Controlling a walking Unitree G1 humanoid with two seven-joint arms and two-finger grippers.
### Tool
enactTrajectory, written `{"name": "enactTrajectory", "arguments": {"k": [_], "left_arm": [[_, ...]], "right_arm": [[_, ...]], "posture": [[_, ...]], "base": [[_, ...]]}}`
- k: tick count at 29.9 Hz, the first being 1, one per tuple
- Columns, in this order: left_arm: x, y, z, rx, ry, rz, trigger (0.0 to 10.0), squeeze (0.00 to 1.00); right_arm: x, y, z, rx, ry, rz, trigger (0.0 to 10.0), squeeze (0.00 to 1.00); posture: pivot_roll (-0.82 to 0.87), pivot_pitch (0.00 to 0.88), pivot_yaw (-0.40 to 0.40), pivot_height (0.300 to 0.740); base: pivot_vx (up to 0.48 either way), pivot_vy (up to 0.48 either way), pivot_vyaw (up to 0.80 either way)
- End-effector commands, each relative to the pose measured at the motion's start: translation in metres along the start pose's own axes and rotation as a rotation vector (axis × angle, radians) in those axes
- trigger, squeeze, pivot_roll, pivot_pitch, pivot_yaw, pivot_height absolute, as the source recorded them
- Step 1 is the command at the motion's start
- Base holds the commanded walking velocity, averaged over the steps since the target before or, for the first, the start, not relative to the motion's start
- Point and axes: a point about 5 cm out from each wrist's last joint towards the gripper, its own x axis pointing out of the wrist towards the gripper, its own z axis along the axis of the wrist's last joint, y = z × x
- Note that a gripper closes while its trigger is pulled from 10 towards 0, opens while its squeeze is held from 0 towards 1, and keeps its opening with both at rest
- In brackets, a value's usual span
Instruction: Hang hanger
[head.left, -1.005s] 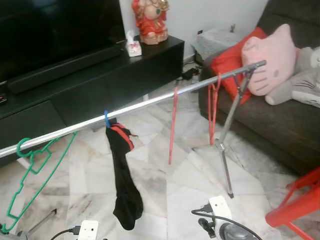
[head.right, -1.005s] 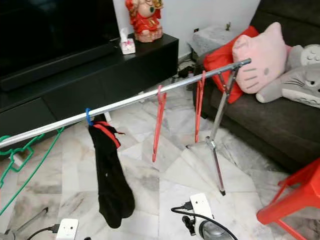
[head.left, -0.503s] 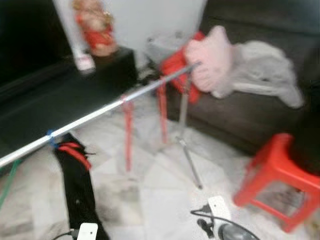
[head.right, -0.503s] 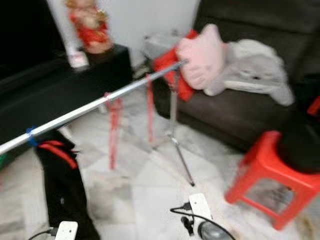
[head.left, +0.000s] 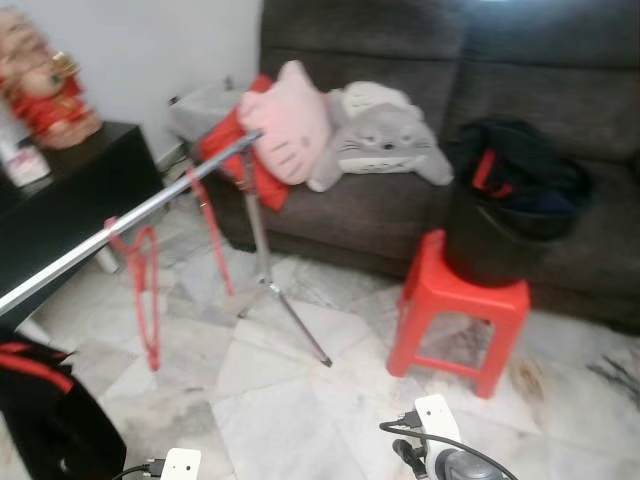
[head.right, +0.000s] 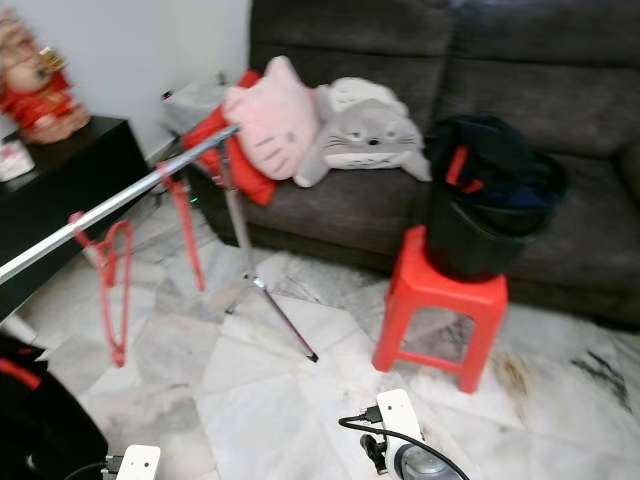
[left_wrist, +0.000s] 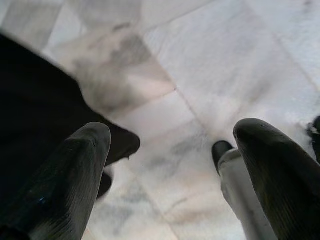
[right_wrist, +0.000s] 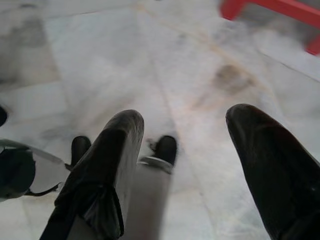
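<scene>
From the head views, the rail runs toward ten o'clock with red hangers on it; the bucket sits at two o'clock.

Left gripper and right gripper hang spread and empty, so I judge it must fetch a hanger next.

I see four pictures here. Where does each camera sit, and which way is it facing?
Left eye: on the head, looking forward and down at the rail, red hangers, red stool and sofa.
Right eye: beside it, showing the same scene slightly shifted.
Left wrist: on the left arm, looking along the left gripper at the marble floor.
Right wrist: on the right arm, looking along the right gripper at the floor.
Both wrist views share the floor.
</scene>
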Motion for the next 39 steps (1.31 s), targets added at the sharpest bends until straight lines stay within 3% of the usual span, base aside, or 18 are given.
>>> {"name": "enactTrajectory", "arguments": {"k": [1, 18, 32, 39], "left_arm": [[-0.0001, 0.0029, -0.0014, 0.017, 0.008, 0.007, 10.0, 0.00], [-0.0010, -0.0004, -0.0037, -0.003, 0.012, 0.003, 10.0, 0.00], [-0.0007, -0.0046, -0.0010, -0.044, -0.007, -0.013, 10.0, 0.00], [-0.0009, 0.0011, -0.0030, -0.074, 0.006, 0.003, 10.0, 0.00]], "right_arm": [[0.0011, 0.0043, 0.0021, -0.001, -0.001, 0.010, 10.0, 0.00], [0.0011, 0.0032, 0.0046, 0.003, -0.007, 0.006, 10.0, 0.00], [0.0011, 0.0031, 0.0057, 0.020, -0.023, 0.001, 10.0, 0.00], [0.0010, 0.0024, 0.0067, 0.032, -0.033, -0.003, 10.0, 0.00]], "posture": [[-0.14, 0.000, 0.084, 0.732], [-0.12, 0.000, 0.075, 0.732], [-0.12, 0.000, 0.075, 0.732], [-0.12, 0.000, 0.071, 0.732]], "base": [[0.000, 0.000, -0.69], [0.000, -0.118, -0.68], [0.000, 0.000, 0.00], [0.155, 0.000, 0.00]]}}
